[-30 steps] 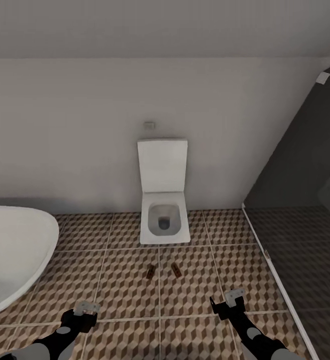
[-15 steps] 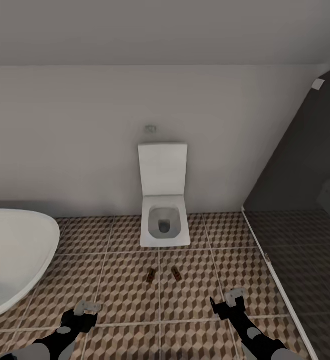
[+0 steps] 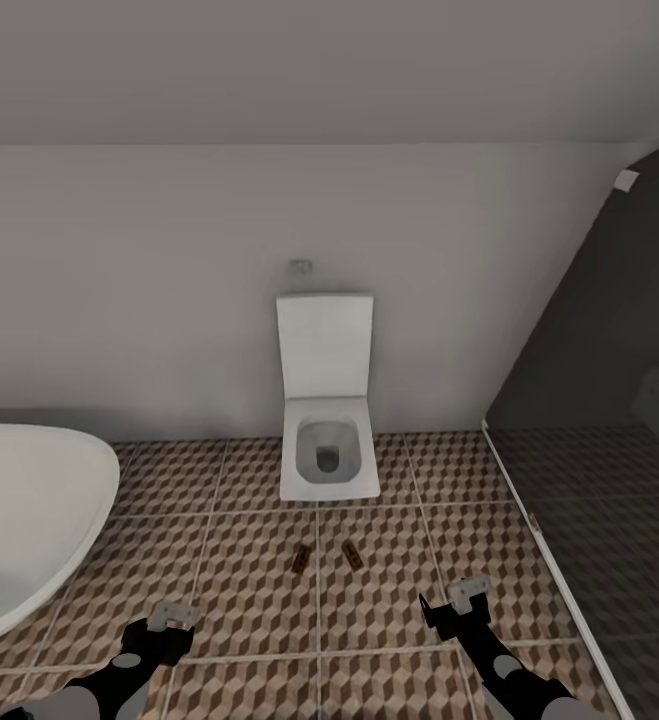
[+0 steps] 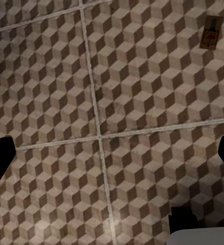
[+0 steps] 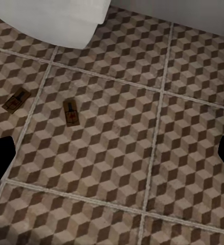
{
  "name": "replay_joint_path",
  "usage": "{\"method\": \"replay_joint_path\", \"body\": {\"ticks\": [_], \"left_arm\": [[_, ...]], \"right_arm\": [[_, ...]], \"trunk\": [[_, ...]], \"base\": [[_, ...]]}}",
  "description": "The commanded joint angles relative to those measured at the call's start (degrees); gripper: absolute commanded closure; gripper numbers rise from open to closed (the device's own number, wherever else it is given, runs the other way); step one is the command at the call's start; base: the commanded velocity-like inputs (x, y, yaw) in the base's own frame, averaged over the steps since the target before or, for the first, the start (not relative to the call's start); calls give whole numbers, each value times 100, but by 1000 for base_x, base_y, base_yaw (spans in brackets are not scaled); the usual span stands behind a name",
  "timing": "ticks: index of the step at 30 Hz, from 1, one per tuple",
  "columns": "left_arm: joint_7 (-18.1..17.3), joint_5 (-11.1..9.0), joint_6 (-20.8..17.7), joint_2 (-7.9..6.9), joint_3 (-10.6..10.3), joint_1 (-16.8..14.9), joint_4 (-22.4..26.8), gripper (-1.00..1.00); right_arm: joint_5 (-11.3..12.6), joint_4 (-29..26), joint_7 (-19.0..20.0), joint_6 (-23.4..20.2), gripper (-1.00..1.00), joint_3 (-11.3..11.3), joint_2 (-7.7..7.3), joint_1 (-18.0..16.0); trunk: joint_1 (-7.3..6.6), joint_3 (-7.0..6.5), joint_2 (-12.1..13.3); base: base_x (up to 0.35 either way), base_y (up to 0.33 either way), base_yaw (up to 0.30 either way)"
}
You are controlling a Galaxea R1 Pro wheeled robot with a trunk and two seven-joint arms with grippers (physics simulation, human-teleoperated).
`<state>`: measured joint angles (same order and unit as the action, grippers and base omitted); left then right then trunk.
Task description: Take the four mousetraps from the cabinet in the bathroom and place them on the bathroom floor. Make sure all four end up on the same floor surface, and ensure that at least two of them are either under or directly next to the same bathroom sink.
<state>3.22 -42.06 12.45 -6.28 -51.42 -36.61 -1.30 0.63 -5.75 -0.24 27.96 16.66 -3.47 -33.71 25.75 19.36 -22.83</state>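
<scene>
Two mousetraps lie on the cube-patterned bathroom floor (image 3: pixel 249 590) in front of the toilet: one (image 3: pixel 300 560) angled, the other (image 3: pixel 351 554) just beside it. The right wrist view shows the same pair, one mousetrap (image 5: pixel 16 101) and the other (image 5: pixel 71 112). A single mousetrap (image 4: pixel 211 32) shows in the left wrist view. My left gripper (image 3: pixel 174 617) and right gripper (image 3: pixel 466 594) hover low over the tiles nearer me than the traps, both open and holding nothing. The cabinet and the bathroom sink are out of view.
A white toilet (image 3: pixel 327 440) with raised lid stands against the far wall. A white oval bathtub (image 3: pixel 29 520) fills the left. A darker grey tiled area (image 3: pixel 609 520) behind a floor strip lies to the right.
The whole picture has slid slightly downward, so the camera has moved. The mousetraps stay where they lay, and both arms hold the same pose.
</scene>
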Motion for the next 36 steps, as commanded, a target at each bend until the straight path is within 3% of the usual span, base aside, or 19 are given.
{"method": "replay_joint_path", "body": {"ticks": [1, 36], "left_arm": [[12, -16, 21, 3, -46, -4, -11, -100], [12, -20, 21, 3, -46, -4, -11, -100]], "right_arm": [[7, 4, -3, 17, -100, 20, -2, -4], [8, 12, -3, 17, -100, 21, 4, -4]], "trunk": [[3, -1, -9], [3, -319, -9]], "base": [[0, 0, 0], [0, 0, 0]]}}
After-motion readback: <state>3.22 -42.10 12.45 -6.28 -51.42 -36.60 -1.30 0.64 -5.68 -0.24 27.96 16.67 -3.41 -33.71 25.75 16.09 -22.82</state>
